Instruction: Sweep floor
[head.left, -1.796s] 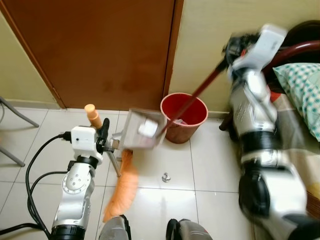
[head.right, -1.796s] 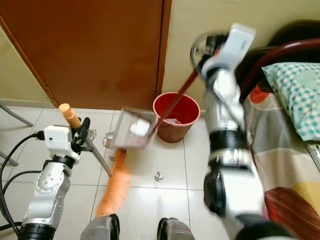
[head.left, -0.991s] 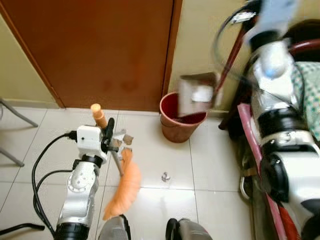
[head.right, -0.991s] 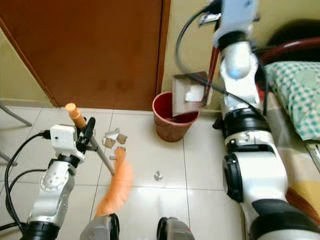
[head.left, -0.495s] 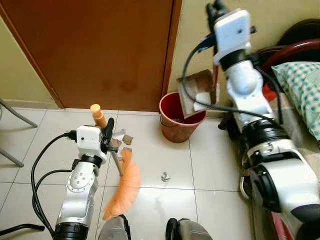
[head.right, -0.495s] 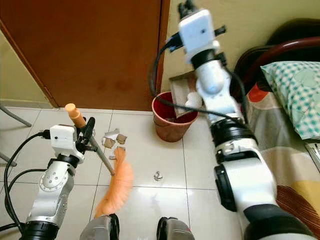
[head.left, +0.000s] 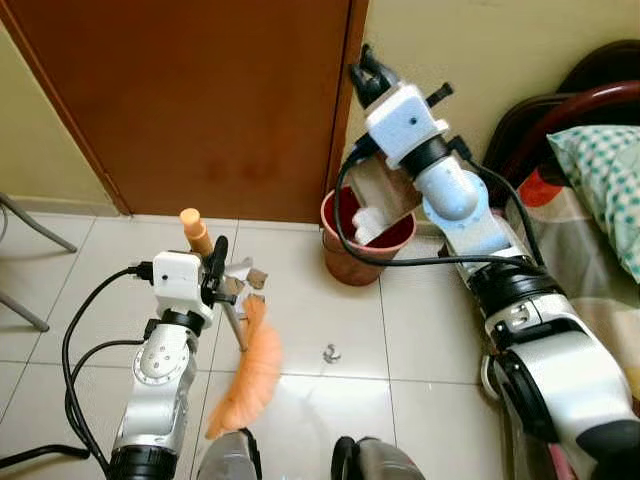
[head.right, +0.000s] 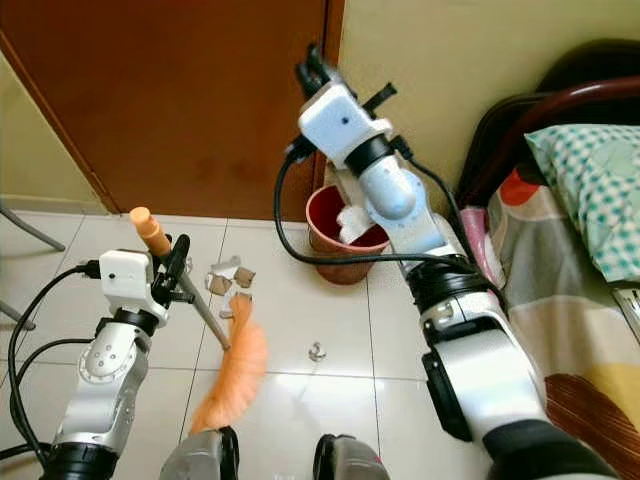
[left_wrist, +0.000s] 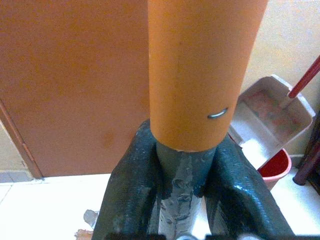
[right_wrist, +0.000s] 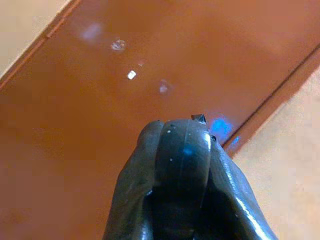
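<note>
1. Left eye view: the left tool is clamped on the broom with an orange grip and grey metal shaft. The broom's long axis slants from the orange tip, up and toward the brown wooden door, down toward the robot's feet, where its orange bristle head rests on the white tiled floor. Torn brown cardboard scraps lie just beside the shaft, and a small silver scrap lies apart on the tiles.
2. Right eye view: the right tool is raised high before the door frame. Below it the grey dustpan tilts steeply, its open mouth pointing down into the round red plastic bucket, with a white crumpled piece at the mouth. A bed with a patterned blanket stands on the robot's right.
3. Left wrist view: both black fingers squeeze the grey shaft just under the orange grip, which runs up toward the camera. The dustpan and its dark red handle show above the bucket.
4. Right wrist view: the fingers are closed around a dark rounded bar, seen against the door.
</note>
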